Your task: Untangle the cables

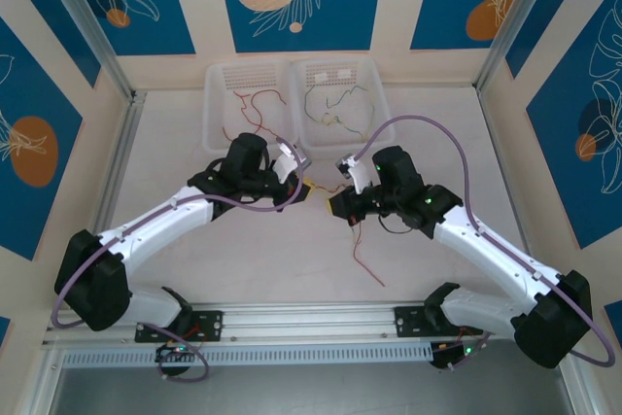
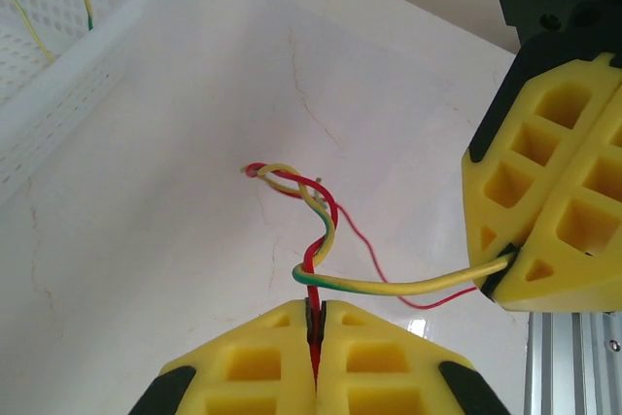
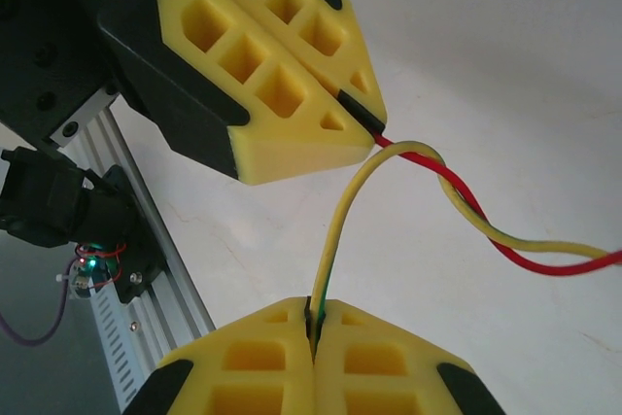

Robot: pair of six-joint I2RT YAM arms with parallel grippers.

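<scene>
We see a red cable (image 2: pixel 328 209) and a yellow-green cable (image 2: pixel 408 287) twisted around each other above mid-table, lifted off the surface. The red cable is pinched in the closed left gripper (image 2: pixel 315 316). The yellow-green cable bends right into the closed right gripper (image 3: pixel 313 318). A loose red tail (image 1: pixel 367 265) trails in a wavy line toward the near right. Farther off, thin red wires (image 1: pixel 255 106) lie in the left basket (image 1: pixel 216 114), and green and yellow wires (image 1: pixel 335 104) in the right basket (image 1: pixel 381 109).

Lab: aluminium-framed robot cell (image 1: pixel 311 318)
</scene>
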